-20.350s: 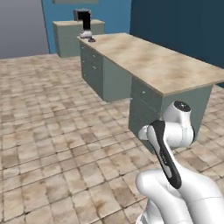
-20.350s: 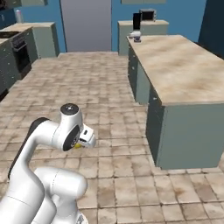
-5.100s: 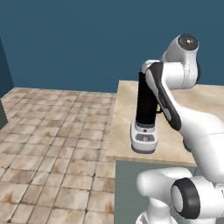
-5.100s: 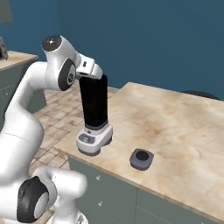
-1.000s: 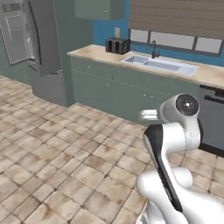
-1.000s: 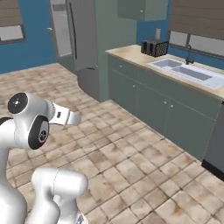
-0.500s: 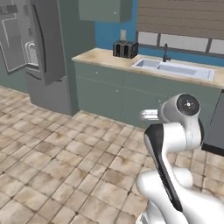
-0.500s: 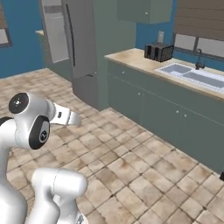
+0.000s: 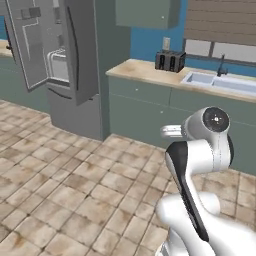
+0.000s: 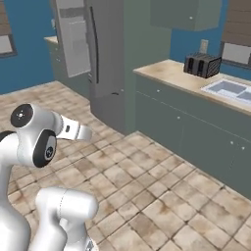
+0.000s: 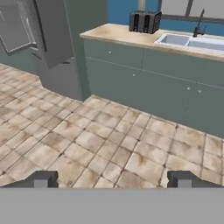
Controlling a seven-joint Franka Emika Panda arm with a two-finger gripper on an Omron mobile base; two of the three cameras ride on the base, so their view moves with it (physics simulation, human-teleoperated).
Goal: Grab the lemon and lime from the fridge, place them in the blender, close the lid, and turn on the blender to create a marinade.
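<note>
The fridge [image 9: 85, 60] is a tall grey cabinet at the left, a few floor tiles ahead of me, with one door [image 9: 30, 45] swung open toward the left. It also stands at the upper left of the right base view, fridge [image 10: 109, 59], and of the hand view, fridge [image 11: 57, 30]. My gripper [image 11: 112, 180] is open, its two dark fingertips [image 11: 41, 179] far apart with nothing between them, hanging over the tiled floor. My arm is folded close to my body. The lemon, the lime, the blender and the lid are out of view.
A teal-green counter [image 9: 150, 72] runs right of the fridge, carrying a black toaster [image 9: 170, 61] and a sink [image 9: 220, 82] with a faucet. Upper cabinets [image 9: 145, 12] hang above it. Open tiled floor [image 9: 75, 185] lies between me and the fridge.
The whole picture has shifted as the base moved: the fridge and counter have slid rightward and grown larger. My arm keeps its folded pose and the gripper stays open.
</note>
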